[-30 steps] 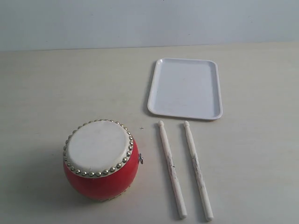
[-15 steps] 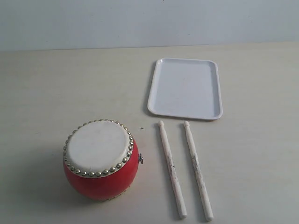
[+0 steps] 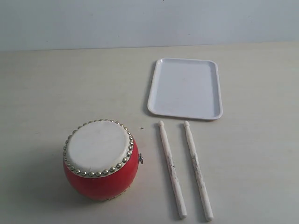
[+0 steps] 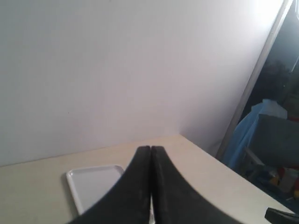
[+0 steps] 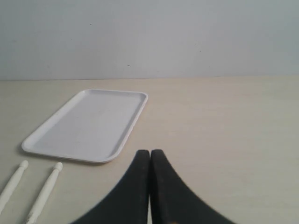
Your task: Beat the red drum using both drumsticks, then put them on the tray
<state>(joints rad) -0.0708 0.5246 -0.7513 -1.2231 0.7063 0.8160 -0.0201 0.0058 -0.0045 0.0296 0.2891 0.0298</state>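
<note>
Table (image 3: 46, 84) — drumsticks (image 5: 46, 189) lie near right gripper (image 5: 149, 152), untouched.

- I can read no text, label, brand, number or sign in any of the three views.
- Red drum (image 3: 101, 158): no lettering that I can make out on the glossy body or the skin top.
- Tray (image 3: 184, 88): plain white, with no print or marking that I can see.
- Drumsticks (image 3: 171, 170): faint dark marks along the shafts, too small to read as characters.
- Blurred clutter (image 4: 273, 140) beyond the surface edge in the left wrist view: nothing legible there.
</note>
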